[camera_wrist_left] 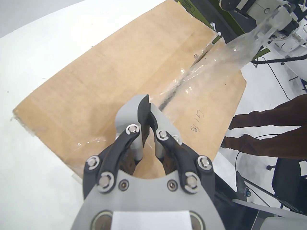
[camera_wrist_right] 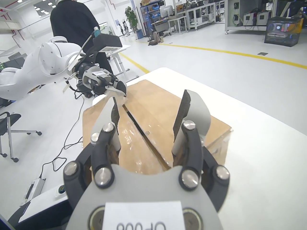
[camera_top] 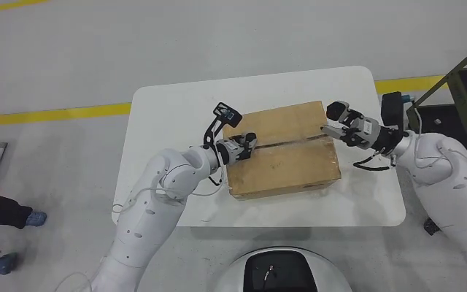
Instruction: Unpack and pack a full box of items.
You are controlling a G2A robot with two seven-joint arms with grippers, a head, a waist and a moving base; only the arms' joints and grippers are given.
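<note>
A closed cardboard box (camera_top: 284, 164) lies in the middle of the white table (camera_top: 175, 117). A seam runs along its top. My left gripper (camera_top: 246, 142) is at one end of the seam, shut on a strip of clear tape (camera_wrist_left: 215, 56). The strip is partly peeled and rises off the box (camera_wrist_left: 96, 77) toward the far end. There my right gripper (camera_top: 330, 123) hovers open, its fingers (camera_wrist_right: 189, 111) either side of the seam, nothing between them. I cannot tell whether the tape touches it. In the right wrist view, the left gripper (camera_wrist_right: 118, 89) sits at the box's (camera_wrist_right: 153, 104) far end.
A green metal rack (camera_top: 446, 86) stands just off the table's right edge, close behind my right arm. Bare table top surrounds the box on all sides, widest on the left. Cables and a chair (camera_wrist_right: 14, 125) are on the floor beyond the table.
</note>
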